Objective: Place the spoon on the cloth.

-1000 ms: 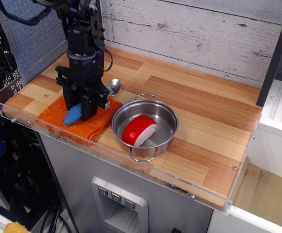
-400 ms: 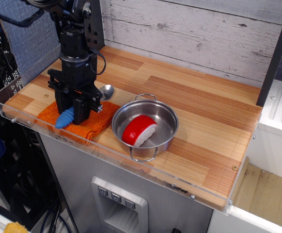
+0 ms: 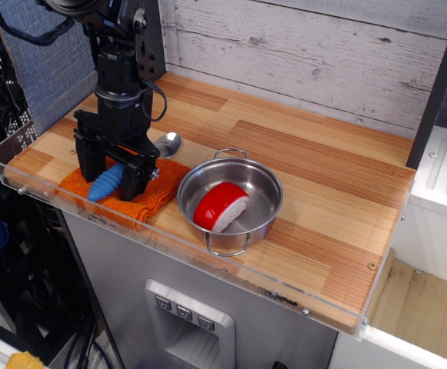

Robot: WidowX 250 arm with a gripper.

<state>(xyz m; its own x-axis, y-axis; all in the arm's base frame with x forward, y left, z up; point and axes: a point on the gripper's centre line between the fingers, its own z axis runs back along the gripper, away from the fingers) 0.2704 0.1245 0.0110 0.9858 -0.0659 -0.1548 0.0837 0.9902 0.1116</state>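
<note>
The spoon (image 3: 103, 184) lies across the orange cloth (image 3: 155, 194), its ribbed blue handle on the cloth's left part and its silver bowl (image 3: 169, 144) out past the cloth's far edge over the wood. My gripper (image 3: 111, 174) stands straight above the handle, low over the cloth. Its jaws are apart, one on each side of the handle, and do not pinch it. The gripper body hides the middle of the spoon.
A steel pot (image 3: 263, 184) with a red-and-white object (image 3: 219, 206) inside stands just right of the cloth. A clear acrylic rim (image 3: 169, 247) runs along the counter's front and left edges. A plank wall (image 3: 308, 54) stands behind.
The gripper carried the spoon left and down onto the cloth, then its jaws opened and let go of the handle. The spoon's bowl shifted left with it.
</note>
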